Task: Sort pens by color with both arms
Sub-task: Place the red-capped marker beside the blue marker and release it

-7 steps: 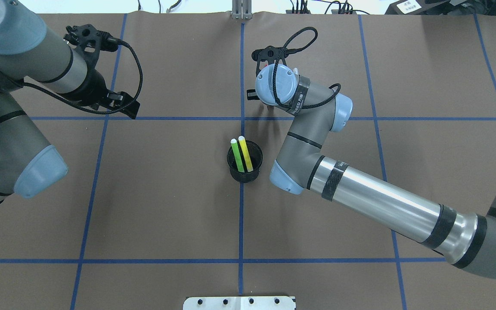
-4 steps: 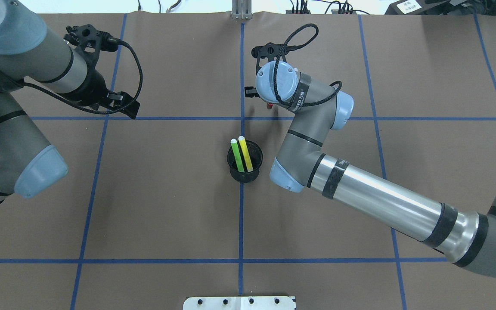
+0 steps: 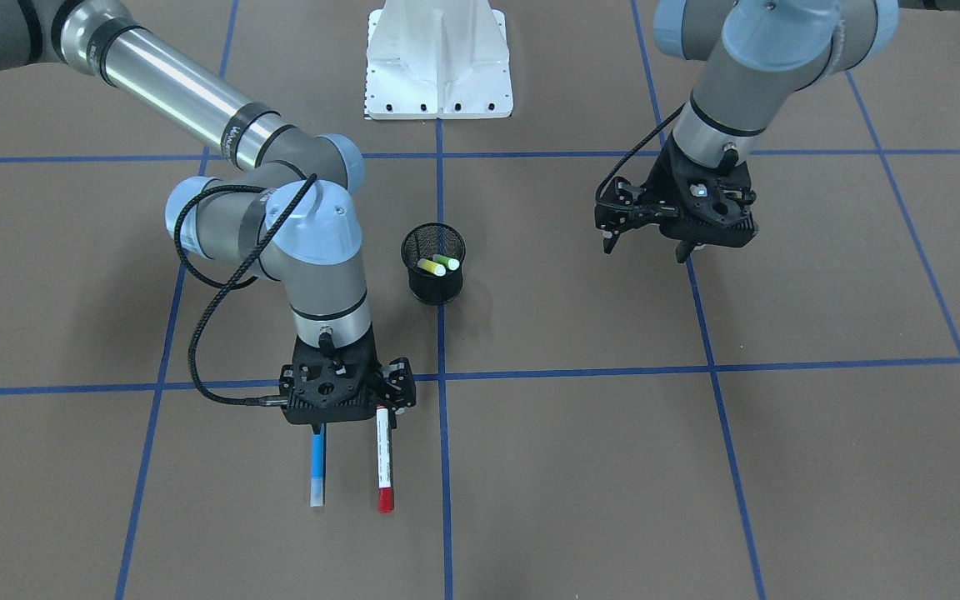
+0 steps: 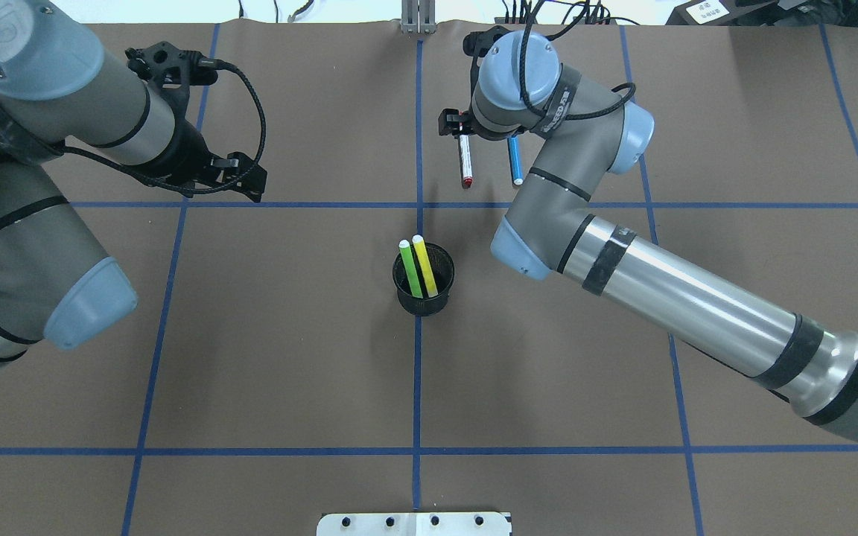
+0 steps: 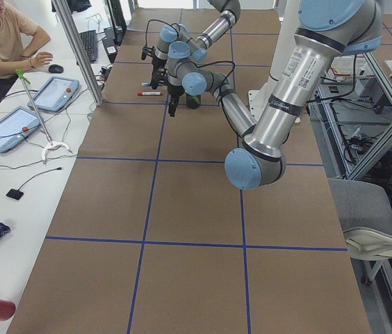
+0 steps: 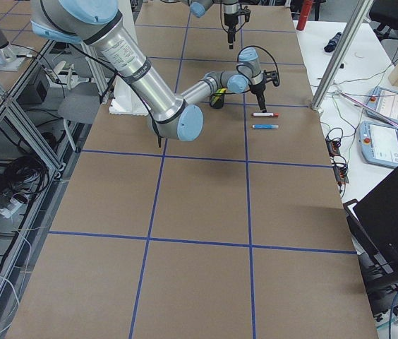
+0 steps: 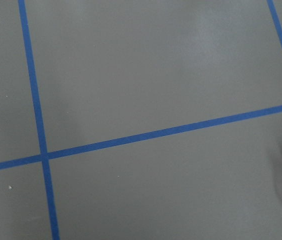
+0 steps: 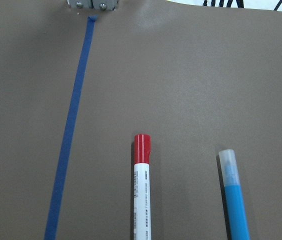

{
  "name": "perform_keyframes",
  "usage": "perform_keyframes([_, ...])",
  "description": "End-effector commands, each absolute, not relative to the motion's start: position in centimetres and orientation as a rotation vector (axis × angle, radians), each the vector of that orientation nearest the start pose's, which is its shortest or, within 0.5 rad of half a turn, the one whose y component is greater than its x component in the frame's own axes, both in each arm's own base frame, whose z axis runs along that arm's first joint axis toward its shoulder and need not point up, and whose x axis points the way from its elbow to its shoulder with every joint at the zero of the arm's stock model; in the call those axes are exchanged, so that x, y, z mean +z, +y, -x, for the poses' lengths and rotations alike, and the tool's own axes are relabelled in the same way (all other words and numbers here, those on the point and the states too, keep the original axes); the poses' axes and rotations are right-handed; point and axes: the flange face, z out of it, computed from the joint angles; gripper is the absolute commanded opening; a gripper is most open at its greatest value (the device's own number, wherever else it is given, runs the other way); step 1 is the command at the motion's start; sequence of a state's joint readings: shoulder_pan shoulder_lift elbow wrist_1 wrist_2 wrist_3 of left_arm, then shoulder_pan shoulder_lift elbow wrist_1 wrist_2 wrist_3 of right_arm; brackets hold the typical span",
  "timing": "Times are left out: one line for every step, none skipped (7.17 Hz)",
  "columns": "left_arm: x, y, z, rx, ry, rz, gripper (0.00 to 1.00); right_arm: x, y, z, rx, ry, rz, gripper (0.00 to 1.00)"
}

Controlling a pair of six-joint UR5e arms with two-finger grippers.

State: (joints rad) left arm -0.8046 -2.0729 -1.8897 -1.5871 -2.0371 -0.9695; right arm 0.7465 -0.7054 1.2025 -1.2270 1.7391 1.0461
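Pen with red cap lies below right tool — blue pen alongside.

Matt paper table cover; black mesh cup (wire, seemingly); smooth plastic pens.

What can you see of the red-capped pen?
The red-capped pen is a slim marker with a white barrel carrying small black print and a red cap on one end. It lies flat on the brown table cover, parallel to the blue pen and apart from it. Its uncapped end runs under the right gripper; the two do not touch.
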Motion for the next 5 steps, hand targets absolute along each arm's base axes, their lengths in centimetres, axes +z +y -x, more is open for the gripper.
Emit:
perform_keyframes([19.9, -48.3, -39.4, -0.131, 0.936, -0.188, 0.99, 23.9, -65.2, 46.9, 0.095, -0.752, -0.283, 0.99])
perform_keyframes([19.0, -46.3, -42.5, -0.204, 0.928, -0.18, 0.99, 23.8, -65.7, 45.2, 0.081, -0.743, -0.253, 0.99])
perform_keyframes([18.2, -45.3, -44.3, -0.244, 0.913, -0.172, 0.99, 24.5, -65.8, 43.9, 0.075, -0.755, -0.229, 0.99])
perform_keyframes([16.3, -45.3, -45.1, -0.259, 0.837, -0.127, 0.99, 25.0, -66.0, 43.0, 0.067, -0.762, -0.222, 0.99])
perform_keyframes([14.1, -45.4, -46.7, -0.26, 0.755, -0.058, 0.99, 25.1, -65.9, 42.7, 0.068, -0.763, -0.224, 0.99])
